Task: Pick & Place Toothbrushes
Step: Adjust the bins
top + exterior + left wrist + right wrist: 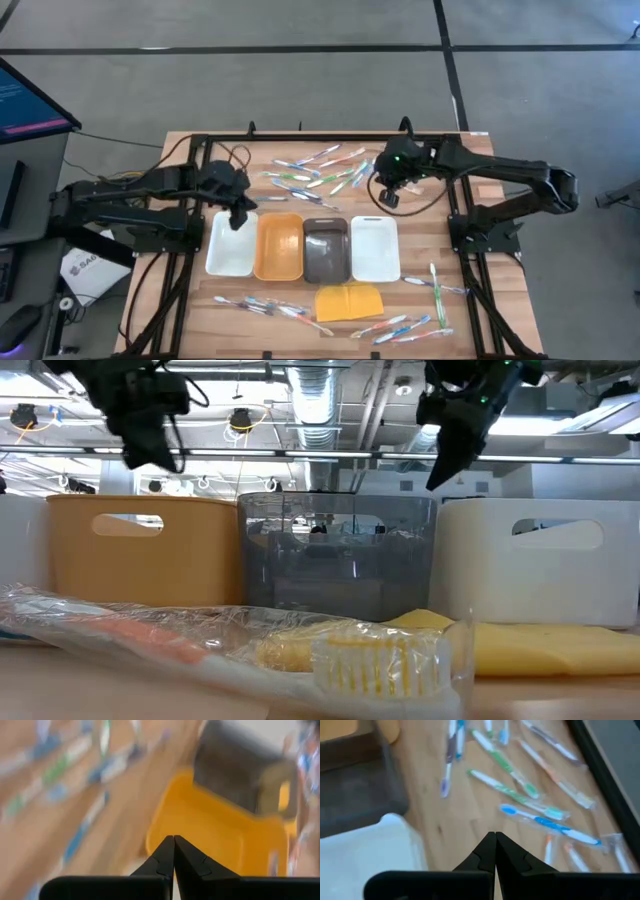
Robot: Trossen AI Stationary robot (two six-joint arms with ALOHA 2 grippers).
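Left gripper (238, 215) sits with its fingers pressed together, empty, over the far end of the left white tray (229, 250), seen from above. Right gripper (390, 197) is pinched together too, nothing in it, hanging just beyond the right white tray (375, 248). Between those two stand the orange tray (279, 247) and the grey tray (326, 250), all four side by side. Toothbrushes (318, 172) lie scattered on the wood beyond the trays, between the two arms; more toothbrushes lie on the near side, at the left, at the right, and one pair beside the right white tray. A yellow pad (349, 301) rests just in front of the grey tray.

Down at table level, both grippers hang above the tray row, the left gripper (150, 455) over the orange tray (140, 550), the right gripper (443, 465) high above the grey tray (335, 555). A wrapped toothbrush (370, 660) lies right before the lens.

Left wrist camera: closed fingertips (173, 851) point at the orange tray (210, 830), blurred toothbrushes alongside.

Right wrist camera: fingertips (495, 847) meet above bare wood, wrapped toothbrushes (540, 812) spread beyond.
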